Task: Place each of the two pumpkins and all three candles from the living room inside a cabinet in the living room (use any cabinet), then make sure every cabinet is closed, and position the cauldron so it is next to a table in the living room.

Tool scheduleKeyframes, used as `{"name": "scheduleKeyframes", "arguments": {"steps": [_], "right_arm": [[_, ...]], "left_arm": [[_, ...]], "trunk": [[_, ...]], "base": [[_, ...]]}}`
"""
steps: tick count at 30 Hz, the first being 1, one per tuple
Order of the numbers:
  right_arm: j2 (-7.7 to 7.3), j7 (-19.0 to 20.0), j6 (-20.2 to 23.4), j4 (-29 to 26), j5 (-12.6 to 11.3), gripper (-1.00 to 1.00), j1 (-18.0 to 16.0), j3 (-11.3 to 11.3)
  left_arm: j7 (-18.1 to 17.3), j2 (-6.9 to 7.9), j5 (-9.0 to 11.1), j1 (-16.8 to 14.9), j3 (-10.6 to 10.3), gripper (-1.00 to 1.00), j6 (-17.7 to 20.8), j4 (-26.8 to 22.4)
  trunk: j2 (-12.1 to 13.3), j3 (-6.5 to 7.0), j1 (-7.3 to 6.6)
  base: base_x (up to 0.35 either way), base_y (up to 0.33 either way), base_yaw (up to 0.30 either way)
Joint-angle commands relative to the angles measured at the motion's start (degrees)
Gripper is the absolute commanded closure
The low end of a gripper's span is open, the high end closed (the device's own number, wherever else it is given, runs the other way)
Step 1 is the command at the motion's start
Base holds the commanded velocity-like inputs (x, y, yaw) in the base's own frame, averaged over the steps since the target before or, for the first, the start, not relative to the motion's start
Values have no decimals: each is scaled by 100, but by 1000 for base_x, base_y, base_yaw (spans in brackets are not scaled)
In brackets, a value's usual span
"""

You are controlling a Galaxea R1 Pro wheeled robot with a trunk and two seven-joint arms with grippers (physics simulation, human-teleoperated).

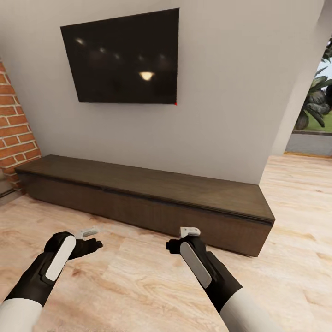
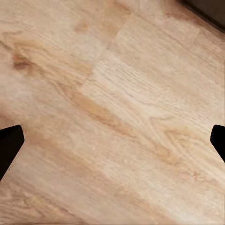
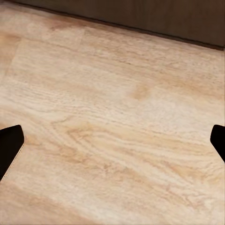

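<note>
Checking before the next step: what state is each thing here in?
Long low dark-brown wooden cabinet: closed, fronts flush.
Black wall-mounted television screen: off, dark.
Left gripper: open, empty, over the plank floor.
Right gripper: open, empty, near the cabinet front.

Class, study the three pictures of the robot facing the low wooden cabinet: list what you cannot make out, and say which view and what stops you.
- Cabinet interior: head view, hidden behind its flat fronts.
- Cabinet's far left end: head view, side face turned away beside the brick wall.
- Garden plants: head view, cropped by the picture's edge.
- Left gripper and right gripper: wrist views show dark fingertips cut off at the edges, above bare plank floor.
</note>
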Motion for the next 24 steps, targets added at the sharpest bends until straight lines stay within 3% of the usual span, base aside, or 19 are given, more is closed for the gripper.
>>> {"name": "scheduleKeyframes", "arguments": {"steps": [1,24], "right_arm": [[-2,-59,5,-7,-58,-100,-4,12],[-2,-56,5,-7,-58,-100,-4,15]], "left_arm": [[61,5,58,-4,-14,-100,9,-4],[61,5,41,-4,-14,-100,9,-5]], "trunk": [[39,12,-24],[961,425,-529]], "base": [[0,0,290],[0,0,290]]}}
